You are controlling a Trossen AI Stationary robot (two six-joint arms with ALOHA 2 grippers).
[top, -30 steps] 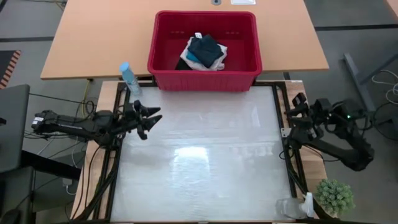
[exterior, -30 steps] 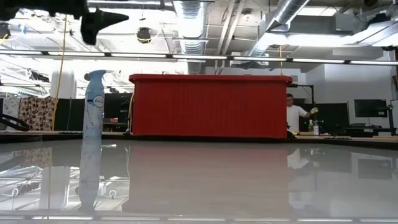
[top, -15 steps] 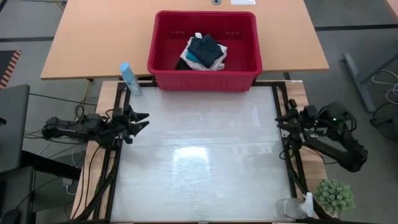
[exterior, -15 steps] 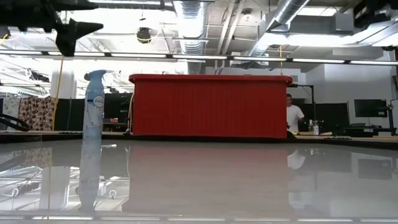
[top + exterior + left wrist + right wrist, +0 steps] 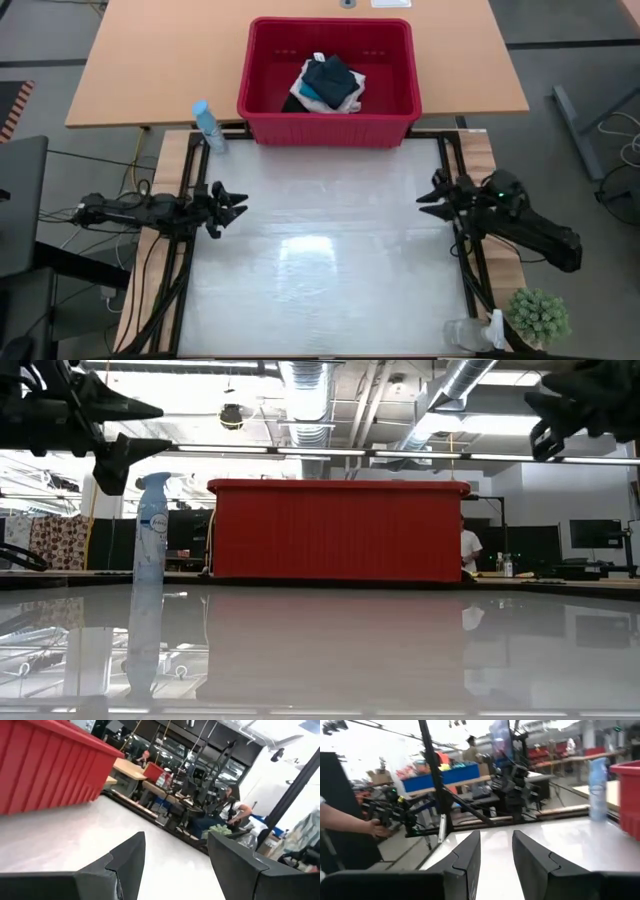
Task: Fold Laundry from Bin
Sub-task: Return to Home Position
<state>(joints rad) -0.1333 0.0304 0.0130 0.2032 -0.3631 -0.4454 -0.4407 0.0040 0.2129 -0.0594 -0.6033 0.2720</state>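
Note:
The red bin (image 5: 330, 80) stands at the table's far edge; it also shows in the low view (image 5: 338, 530). The laundry (image 5: 328, 82) lies heaped inside it: a dark piece on top, white cloth (image 5: 352, 92) under it and a bit of blue (image 5: 309, 92). My left gripper (image 5: 234, 199) hangs open above the table's left edge with nothing between its fingers (image 5: 176, 837). My right gripper (image 5: 430, 197) hangs open above the right edge, also holding nothing (image 5: 496, 833). Both point inward, nearly level, well short of the bin.
A pale blue spray bottle (image 5: 208, 125) stands at the table's far left corner, left of the bin. A small green plant (image 5: 538, 315) and a clear object (image 5: 468, 333) sit at the near right corner. People show in the room beyond (image 5: 472, 545).
Both grippers have come down toward the table. In the low view the left one has sunk further into the picture and the right one has entered it from above. My right gripper has also swung inward over the table's right edge. The laundry and bin have kept still.

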